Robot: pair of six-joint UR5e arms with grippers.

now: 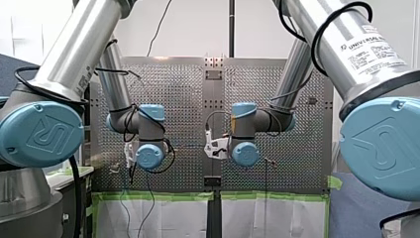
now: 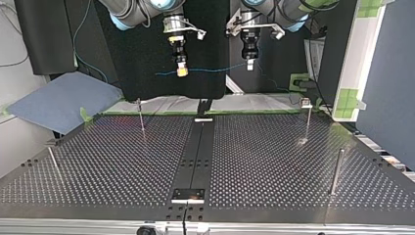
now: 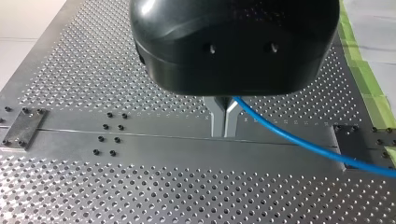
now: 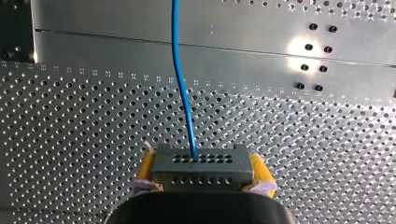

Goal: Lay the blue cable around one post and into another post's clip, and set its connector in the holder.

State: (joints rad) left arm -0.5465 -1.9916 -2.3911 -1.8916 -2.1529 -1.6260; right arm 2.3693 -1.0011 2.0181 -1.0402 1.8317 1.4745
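Left gripper: the metal fingers are pressed together and clamped on the blue cable. The cable is seen leaving from between the fingers and running off to one side above the perforated table.

Right gripper: the yellow pads are held apart by the dark grey connector, which is gripped on both of its sides. The cable is seen coming out of the connector's perforated face and running ahead of the gripper.

Top view only: both grippers are held in the air over the table's far edge, the right at the view's left. The cable is strung roughly level between them and is clear of the table. Four thin posts are seen standing on the table, all untouched; the far right post is topped with a small block.

Front view: the arms and grippers are seen from afar, so neither set of fingers can be read there.
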